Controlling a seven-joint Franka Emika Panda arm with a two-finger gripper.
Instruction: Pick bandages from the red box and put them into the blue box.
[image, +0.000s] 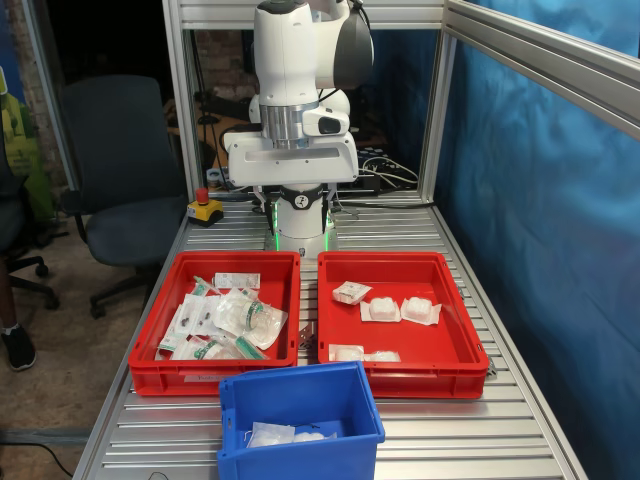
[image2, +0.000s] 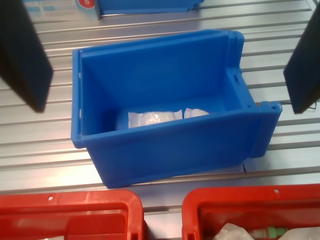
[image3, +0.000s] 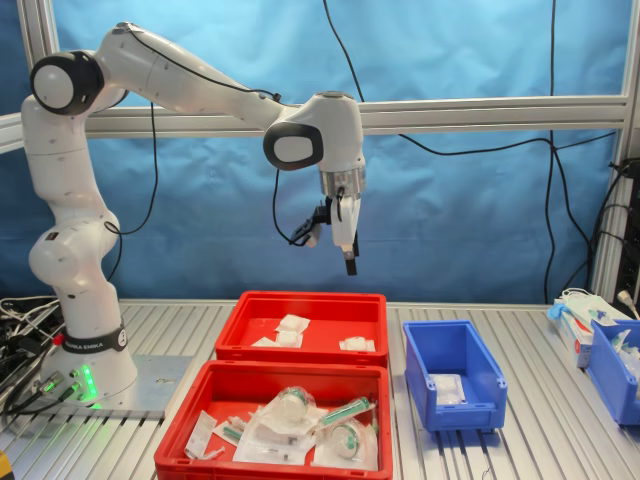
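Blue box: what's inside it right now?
The blue box holds wrapped white bandages lying on its floor; at least two show in the wrist view. Its near wall hides the front of the floor, so the full count is unclear.

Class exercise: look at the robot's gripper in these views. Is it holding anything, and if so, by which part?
Nothing is held. In the wrist view the gripper is open, its two black fingers wide apart and empty above the deep bright-blue plastic box.
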